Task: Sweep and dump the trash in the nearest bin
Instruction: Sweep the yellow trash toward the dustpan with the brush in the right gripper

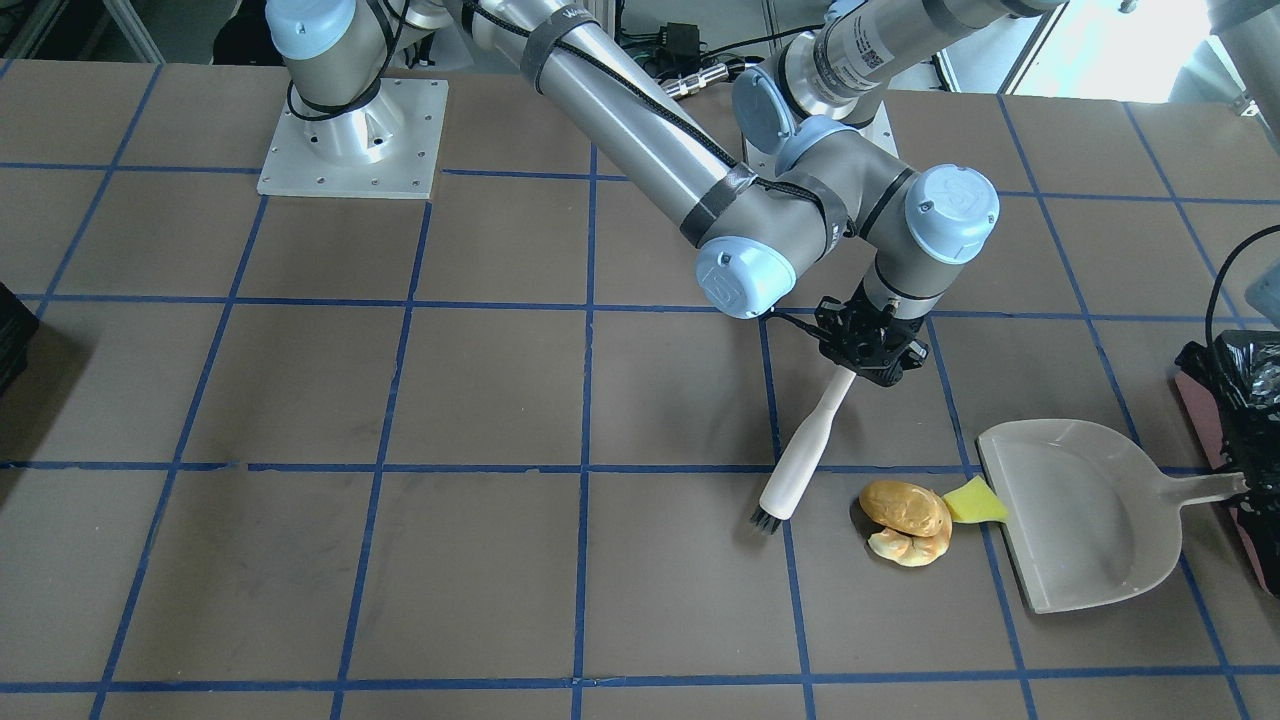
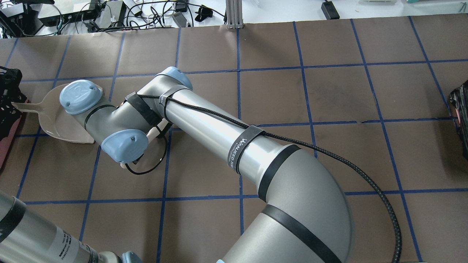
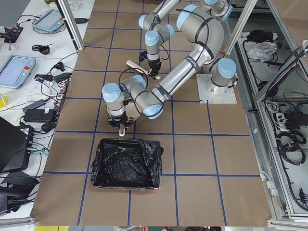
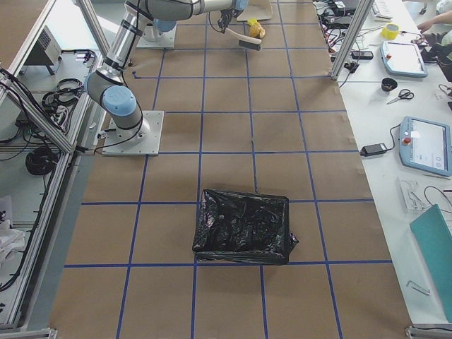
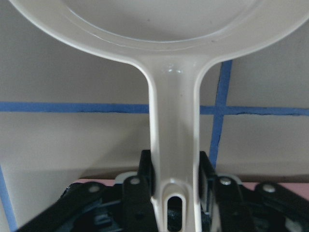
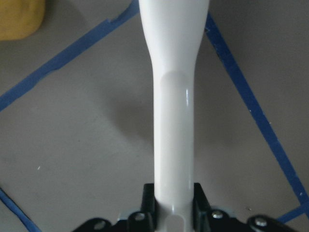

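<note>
on the brown tabletop (image 1: 400,400) with its blue tape grid, the right end effector (image 1: 858,362) is closed on the top of a white-handled brush (image 1: 805,450); the right wrist view shows its black fingers (image 6: 149,199) pressed against both sides of the handle. the brush slants down and its dark bristles meet the tabletop on a blue line. just right of the bristles, apart from them, lies the trash in one cluster: a golden-brown potato-like lump (image 1: 903,507), a pale croissant-shaped piece (image 1: 908,547) touching its near side, and a yellow sponge wedge (image 1: 972,502) against its right end, one corner at the open lip of a white plastic dustpan (image 1: 1080,510). the dustpan is held tilted, its raised handle pointing right. the left end effector (image 5: 176,174) is clamped on that handle's end. beside it, on the tabletop, stands the salmon-pink bin (image 1: 1235,400) lined with a crinkly black bag
</note>
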`<state>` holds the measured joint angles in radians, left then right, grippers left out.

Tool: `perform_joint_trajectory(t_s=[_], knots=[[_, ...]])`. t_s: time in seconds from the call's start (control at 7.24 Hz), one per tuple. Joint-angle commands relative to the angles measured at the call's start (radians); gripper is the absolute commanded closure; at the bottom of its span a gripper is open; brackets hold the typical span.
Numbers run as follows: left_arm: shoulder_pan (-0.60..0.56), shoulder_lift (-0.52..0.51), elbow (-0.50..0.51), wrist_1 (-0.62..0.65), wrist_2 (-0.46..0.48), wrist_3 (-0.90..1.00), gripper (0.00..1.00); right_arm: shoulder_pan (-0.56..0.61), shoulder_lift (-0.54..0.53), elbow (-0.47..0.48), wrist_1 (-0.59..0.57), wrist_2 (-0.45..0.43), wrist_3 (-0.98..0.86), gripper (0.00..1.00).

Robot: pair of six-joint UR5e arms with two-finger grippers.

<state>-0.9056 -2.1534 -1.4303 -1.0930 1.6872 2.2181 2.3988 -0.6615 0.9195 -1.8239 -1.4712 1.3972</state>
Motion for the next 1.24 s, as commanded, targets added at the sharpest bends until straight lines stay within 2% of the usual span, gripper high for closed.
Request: perform_joint_trajectory(t_s=[0.0,0.28,0.55,0.83,1.1], knots=[[-0.007,0.001,-0.004,-0.013,0.011,0.020,1.00,0.003,0.023,-0.042,0.005,0.024,-0.003,1.00],[-0.009,0.001,-0.004,-0.013,0.011,0.020,1.00,0.002,0.025,-0.051,0.003,0.037,-0.036,1.00],[-0.010,0.003,-0.007,-0.013,0.011,0.020,1.00,0.002,0.042,-0.074,0.002,0.110,-0.166,1.00],[-0.009,0.004,-0.007,-0.013,0.011,0.020,1.00,0.002,0.089,-0.149,0.003,0.170,-0.269,1.00],[-0.009,0.006,-0.009,-0.013,0.011,0.017,1.00,0.002,0.091,-0.188,0.009,0.227,-0.598,1.00]])
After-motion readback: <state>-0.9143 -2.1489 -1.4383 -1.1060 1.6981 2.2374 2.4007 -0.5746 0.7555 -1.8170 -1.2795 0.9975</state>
